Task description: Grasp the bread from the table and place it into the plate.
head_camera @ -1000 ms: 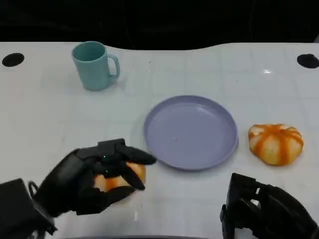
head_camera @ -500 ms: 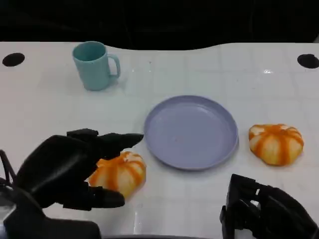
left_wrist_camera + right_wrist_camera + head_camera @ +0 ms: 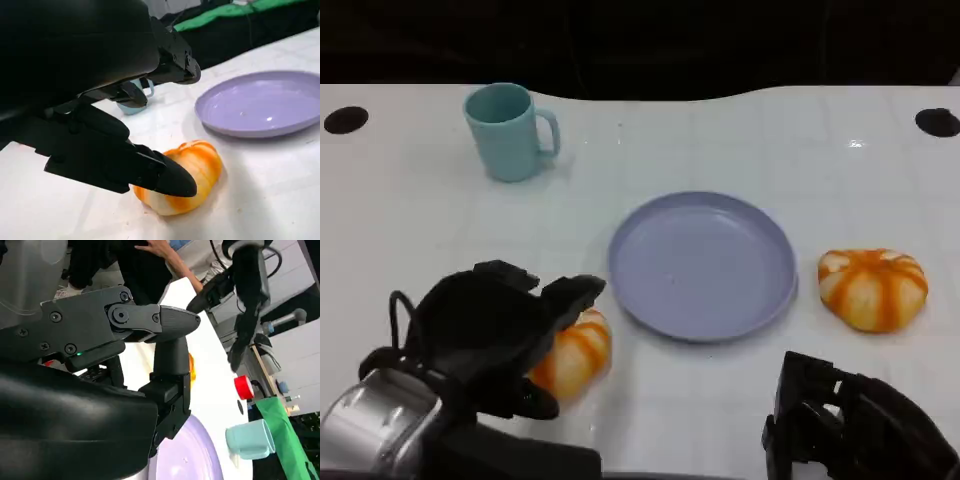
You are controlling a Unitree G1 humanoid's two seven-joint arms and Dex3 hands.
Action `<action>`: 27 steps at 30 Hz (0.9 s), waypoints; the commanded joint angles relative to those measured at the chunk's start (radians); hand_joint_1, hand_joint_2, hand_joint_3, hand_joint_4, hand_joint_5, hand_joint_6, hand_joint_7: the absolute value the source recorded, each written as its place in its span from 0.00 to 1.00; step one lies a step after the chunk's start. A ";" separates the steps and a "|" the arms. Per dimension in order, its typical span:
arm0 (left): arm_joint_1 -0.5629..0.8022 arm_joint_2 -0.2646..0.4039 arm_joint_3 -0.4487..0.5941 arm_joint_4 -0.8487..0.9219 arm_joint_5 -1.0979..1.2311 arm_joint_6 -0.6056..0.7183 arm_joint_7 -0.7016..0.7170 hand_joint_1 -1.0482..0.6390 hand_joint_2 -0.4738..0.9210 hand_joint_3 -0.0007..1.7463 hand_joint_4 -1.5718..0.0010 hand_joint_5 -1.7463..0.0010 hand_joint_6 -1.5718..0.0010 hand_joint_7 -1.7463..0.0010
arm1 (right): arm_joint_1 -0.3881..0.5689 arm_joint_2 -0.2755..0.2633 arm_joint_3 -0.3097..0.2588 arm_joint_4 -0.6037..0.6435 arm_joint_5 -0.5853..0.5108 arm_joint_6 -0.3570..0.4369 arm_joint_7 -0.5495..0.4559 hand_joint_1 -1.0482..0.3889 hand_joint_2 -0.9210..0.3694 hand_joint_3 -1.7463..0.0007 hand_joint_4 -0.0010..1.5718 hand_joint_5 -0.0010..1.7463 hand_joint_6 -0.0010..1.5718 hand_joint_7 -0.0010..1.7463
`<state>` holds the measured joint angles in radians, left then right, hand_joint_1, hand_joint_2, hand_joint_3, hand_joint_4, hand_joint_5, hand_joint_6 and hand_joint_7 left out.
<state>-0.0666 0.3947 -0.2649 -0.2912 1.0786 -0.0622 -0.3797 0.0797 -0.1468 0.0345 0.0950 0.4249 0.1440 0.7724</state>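
An orange-and-white striped bread (image 3: 576,353) lies on the white table just left of the lavender plate (image 3: 703,262), which holds nothing. My left hand (image 3: 495,330) arches over the bread's left side, fingers spread to its far and near sides. In the left wrist view one fingertip (image 3: 170,181) touches the bread (image 3: 192,165) while the upper finger (image 3: 175,65) stays clear above it, and the plate (image 3: 260,107) sits beyond. A second striped bread (image 3: 873,288) lies right of the plate. My right hand (image 3: 850,430) rests at the near right edge, holding nothing.
A teal cup (image 3: 508,131) stands at the back left, also seen in the right wrist view (image 3: 250,440). Black holes (image 3: 345,119) mark the table's far corners. A person's arm (image 3: 170,257) is beyond the table in the right wrist view.
My left hand came down, opened wider and turned, so the silver wrist has come into the lower left. The bread stays on the table. The right hand has not moved.
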 commanded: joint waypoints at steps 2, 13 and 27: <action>-0.052 -0.012 -0.061 0.104 0.052 0.056 0.015 0.17 1.00 0.02 0.75 0.92 0.85 1.00 | 0.009 -0.012 -0.012 -0.016 0.007 0.010 -0.008 0.35 0.00 0.77 0.39 1.00 0.25 0.98; -0.173 -0.050 -0.142 0.368 0.004 0.097 0.050 0.21 0.99 0.00 0.75 0.93 0.84 1.00 | 0.017 -0.020 -0.012 -0.023 0.003 0.004 -0.004 0.36 0.00 0.76 0.38 1.00 0.25 0.98; -0.282 -0.051 -0.218 0.764 -0.104 -0.026 0.364 0.43 1.00 0.15 0.70 0.17 0.55 0.92 | 0.014 -0.019 -0.014 -0.025 0.008 0.014 -0.008 0.35 0.00 0.77 0.38 1.00 0.26 0.97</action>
<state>-0.3470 0.3140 -0.4713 0.3989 0.9861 -0.0612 -0.0706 0.0910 -0.1551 0.0337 0.0751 0.4256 0.1558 0.7691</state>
